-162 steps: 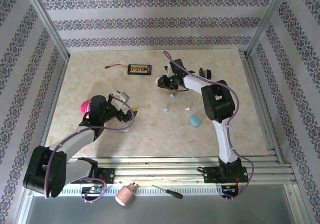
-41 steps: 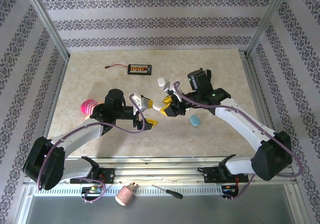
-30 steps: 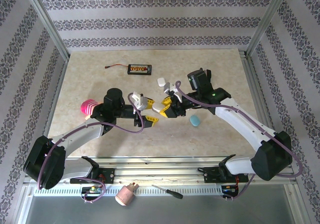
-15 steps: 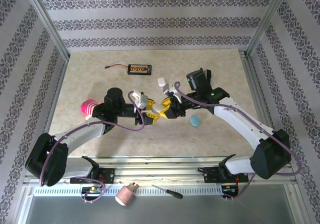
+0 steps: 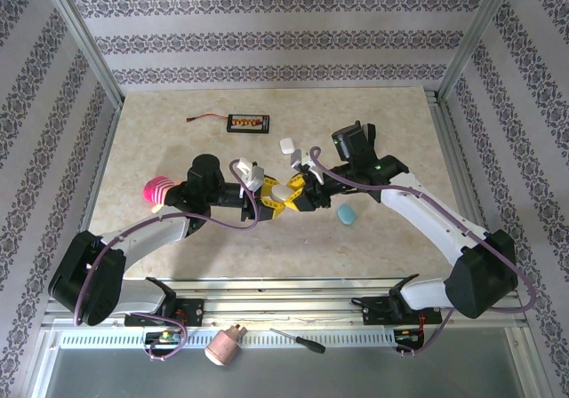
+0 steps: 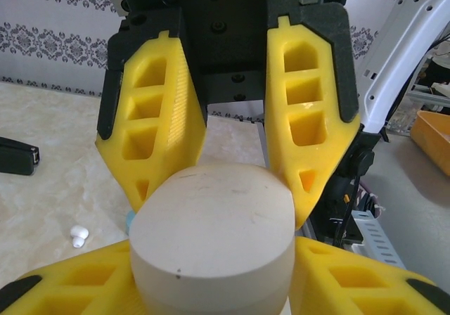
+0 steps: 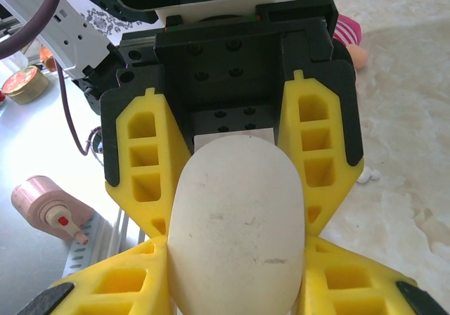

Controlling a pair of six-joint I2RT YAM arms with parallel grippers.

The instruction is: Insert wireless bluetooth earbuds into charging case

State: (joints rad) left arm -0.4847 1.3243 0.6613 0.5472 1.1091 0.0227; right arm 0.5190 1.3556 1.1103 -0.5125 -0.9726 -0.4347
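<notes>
While the right gripper is clamping it and the left is still part open around its other end, one white case (image 5: 281,187) is sitting between them over the middle of the table (image 5: 160,140). The left gripper (image 6: 211,290) is standing a little wider than the case, with its two yellow fingers (image 6: 70,287) around the rounded sides, not yet pressing. The right gripper (image 7: 235,287) is gripping the same case from the other end, and its two fingers (image 7: 119,287) are spread less far and touching the shell. Four yellow fingers in all are ringing the case, and each wrist camera is looking straight at the other gripper across it.

One earbud (image 6: 79,235), small and white, is lying on the table under the right gripper, apart from the case. In the right wrist view one tiny white bit (image 7: 368,176) is lying on the table beside the grippers; I cannot tell whether it is that same earbud.

One blue case (image 5: 346,213) is lying near the right arm, clear of both grippers. One second white piece (image 5: 287,145) is resting a little behind them. Farther out, one pink toy (image 5: 158,187) is lying by the left arm and one black board (image 5: 248,123) with wires is lying toward the back. One screwdriver (image 5: 298,341) and one pink bottle (image 5: 225,345) are lying off the near edge.
</notes>
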